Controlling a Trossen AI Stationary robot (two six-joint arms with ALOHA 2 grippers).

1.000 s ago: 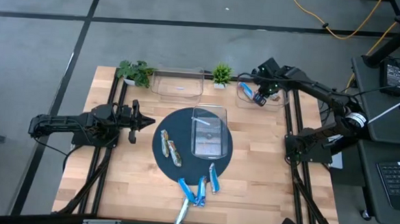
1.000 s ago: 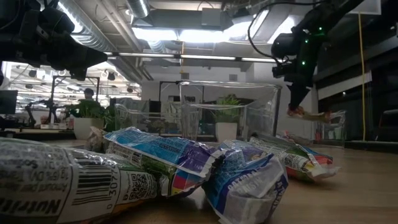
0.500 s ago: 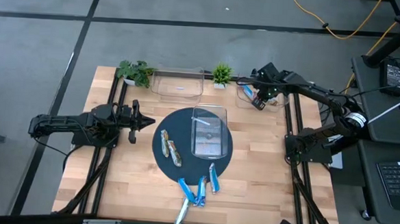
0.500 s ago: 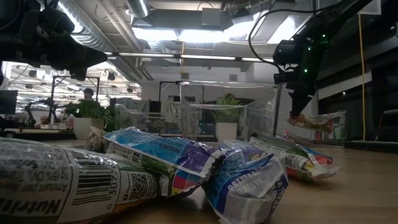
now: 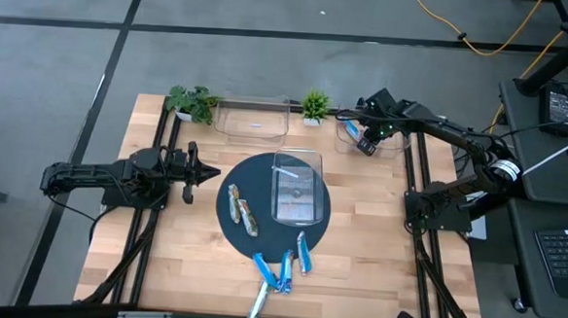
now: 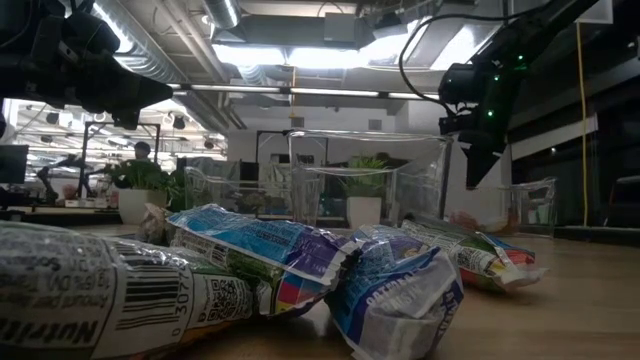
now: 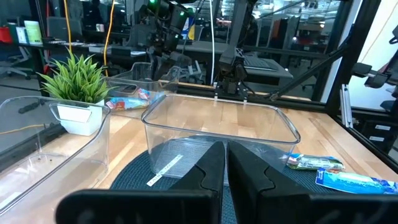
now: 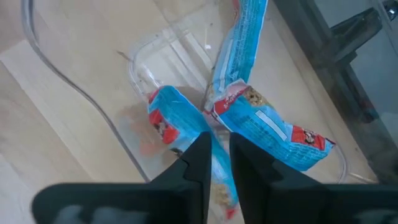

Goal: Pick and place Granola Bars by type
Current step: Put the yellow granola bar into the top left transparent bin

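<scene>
R gripper [image 5: 367, 144] over far-right bin [image 8: 140, 56], fingers barely parted, nothing pinched; blue/red bars [image 8: 267, 124] lie inside. Should be lifted straight up before the next pick. L gripper [image 5: 208, 174] shut, idle.

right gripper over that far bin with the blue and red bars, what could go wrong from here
The right gripper hangs just above the blue and red bars in the clear bin; its narrow-set fingers could snag a wrapper when lifting. The bin stands at the table's far right edge, so a nudge might shift it. The bars lie crossed over each other, so another one dropped in may pile unevenly.
</scene>
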